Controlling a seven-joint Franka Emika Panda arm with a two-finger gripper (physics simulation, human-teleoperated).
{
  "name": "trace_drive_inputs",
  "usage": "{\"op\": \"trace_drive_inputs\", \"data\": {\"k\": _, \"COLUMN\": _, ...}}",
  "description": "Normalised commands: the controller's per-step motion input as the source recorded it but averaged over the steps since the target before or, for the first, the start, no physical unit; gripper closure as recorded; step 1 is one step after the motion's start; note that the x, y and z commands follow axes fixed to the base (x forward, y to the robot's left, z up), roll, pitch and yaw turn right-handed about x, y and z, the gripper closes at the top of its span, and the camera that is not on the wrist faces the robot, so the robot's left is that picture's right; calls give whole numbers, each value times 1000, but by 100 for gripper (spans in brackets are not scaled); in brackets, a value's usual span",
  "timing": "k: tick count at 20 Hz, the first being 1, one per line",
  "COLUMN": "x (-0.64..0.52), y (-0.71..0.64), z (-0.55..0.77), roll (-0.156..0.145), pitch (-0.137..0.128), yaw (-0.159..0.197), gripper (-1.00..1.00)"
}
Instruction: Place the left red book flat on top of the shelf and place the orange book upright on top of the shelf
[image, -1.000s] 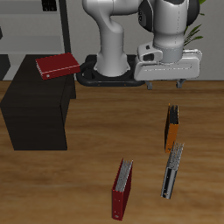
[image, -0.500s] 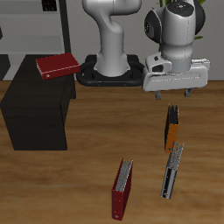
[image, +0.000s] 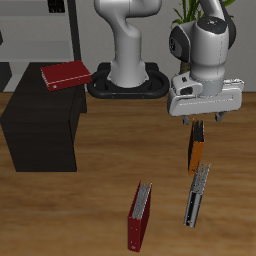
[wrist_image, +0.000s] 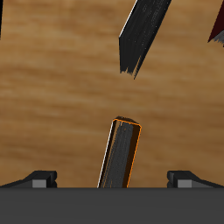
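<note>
Orange book upright on table, your gripper spread wide above it, red book flat on shelf.

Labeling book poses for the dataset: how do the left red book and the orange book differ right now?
Colour: the left red book is bright red, the orange book orange.
Pose: the left red book lies flat; the orange book stands upright on its edge.
Place: the left red book rests at the back corner of the shelf; the orange book stands on the table, under the gripper.
Shared: both are thin plain hardcovers, and neither is held.
</note>
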Motion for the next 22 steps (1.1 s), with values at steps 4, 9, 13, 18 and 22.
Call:
{"op": "trace_drive_inputs", "data": {"k": 4, "x": 58, "y": -22, "z": -205, "roll": -9, "pitch": 12, "yaw": -27, "gripper": -100}}
{"op": "trace_drive_inputs", "data": {"k": 9, "x": -1, "y": 21, "z": -243, "roll": -13, "pitch": 2, "yaw": -10, "gripper": -100}}
{"op": "trace_drive_inputs", "data": {"k": 13, "x": 36, "y": 100, "z": -387, "roll": 1, "pitch": 13, "yaw": 13, "gripper": -100}}
{"op": "trace_drive_inputs", "data": {"k": 18, "x": 91, "y": -193, "z": -190, "roll": -20, "pitch": 36, "yaw": -24, "gripper": -100}}
{"op": "trace_drive_inputs", "data": {"k": 22, "x": 24, "y": -128, "z": -158, "roll": -10, "pitch": 7, "yaw": 14, "gripper": 100}}
